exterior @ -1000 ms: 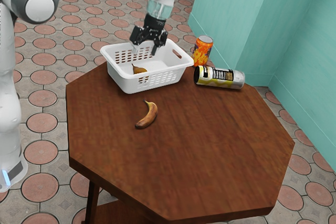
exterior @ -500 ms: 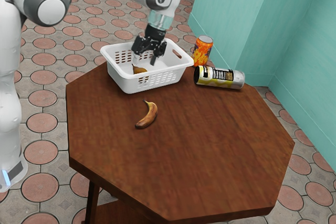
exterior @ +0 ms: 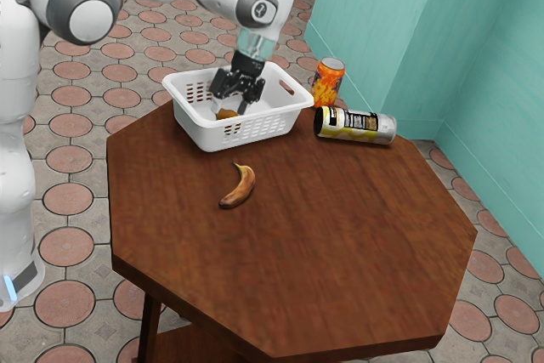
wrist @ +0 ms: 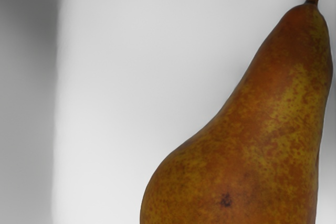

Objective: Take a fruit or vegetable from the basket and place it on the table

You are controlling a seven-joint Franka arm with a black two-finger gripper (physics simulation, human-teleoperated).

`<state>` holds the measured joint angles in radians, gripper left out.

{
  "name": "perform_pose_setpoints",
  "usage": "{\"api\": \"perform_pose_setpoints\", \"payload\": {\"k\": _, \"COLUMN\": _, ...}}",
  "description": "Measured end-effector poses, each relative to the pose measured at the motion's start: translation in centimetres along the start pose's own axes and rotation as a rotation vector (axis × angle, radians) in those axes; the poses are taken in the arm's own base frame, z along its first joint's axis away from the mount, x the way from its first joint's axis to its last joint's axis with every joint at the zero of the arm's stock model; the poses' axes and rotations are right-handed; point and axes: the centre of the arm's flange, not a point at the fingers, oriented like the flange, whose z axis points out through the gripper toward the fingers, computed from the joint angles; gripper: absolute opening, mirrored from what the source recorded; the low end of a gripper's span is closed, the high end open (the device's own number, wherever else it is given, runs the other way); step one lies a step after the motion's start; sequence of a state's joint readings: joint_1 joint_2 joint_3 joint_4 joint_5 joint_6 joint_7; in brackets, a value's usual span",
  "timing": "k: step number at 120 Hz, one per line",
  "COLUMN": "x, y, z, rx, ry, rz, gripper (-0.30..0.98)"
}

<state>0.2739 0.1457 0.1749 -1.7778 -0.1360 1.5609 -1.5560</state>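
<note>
Nearest to my camera is the wooden table (exterior: 340, 235), with the banana (exterior: 240, 189) lying on it, outside the basket. Behind the banana, the white basket (exterior: 197, 130) holds the pear (exterior: 226, 114), which is my target, I judge. The fingers (exterior: 242, 107) have just come down inside the basket; they stand apart and released, around or just above the pear, I cannot tell which. So the approach is almost finished, and closing should be the next step, perhaps after a little more descent. In closing, the tapered pear could roll or slip.

Compared with the earlier frames, the fingers are lower and a little toward the exterior view's left, and they hide more of the pear. Farther back, the lying chips tube (exterior: 361, 125) and the standing orange can (exterior: 327, 82) have not moved.
</note>
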Motion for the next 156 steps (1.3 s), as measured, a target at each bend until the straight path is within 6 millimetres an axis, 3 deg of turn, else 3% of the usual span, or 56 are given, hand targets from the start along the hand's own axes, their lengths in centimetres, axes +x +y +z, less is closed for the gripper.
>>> {"api": "perform_pose_setpoints", "payload": {"k": 68, "x": 0.7, "y": 2.2, "z": 2.5, "rx": 0.025, "ry": -0.008, "rz": -0.028, "gripper": 0.68}}
{"api": "perform_pose_setpoints", "payload": {"k": 95, "x": 1.3, "y": 2.3, "z": 2.6, "rx": 0.023, "ry": -0.029, "rz": -0.033, "gripper": 0.42}}
{"api": "perform_pose_setpoints", "payload": {"k": 109, "x": 1.2, "y": 2.2, "z": 2.5, "rx": 0.023, "ry": -0.032, "rz": -0.028, "gripper": 0.39}}
{"api": "perform_pose_setpoints", "payload": {"k": 132, "x": 1.5, "y": 1.1, "z": 0.6, "rx": -0.002, "ry": -0.037, "rz": -0.025, "gripper": 0.39}}
{"api": "perform_pose_setpoints", "payload": {"k": 146, "x": 0.6, "y": 0.3, "z": -2.2, "rx": -0.033, "ry": -0.031, "rz": -0.004, "gripper": 0.39}}
{"api": "perform_pose_setpoints", "payload": {"k": 156, "x": -1.4, "y": -0.4, "z": -5.0, "rx": -0.06, "ry": -0.008, "rz": 0.03, "gripper": 0.39}}
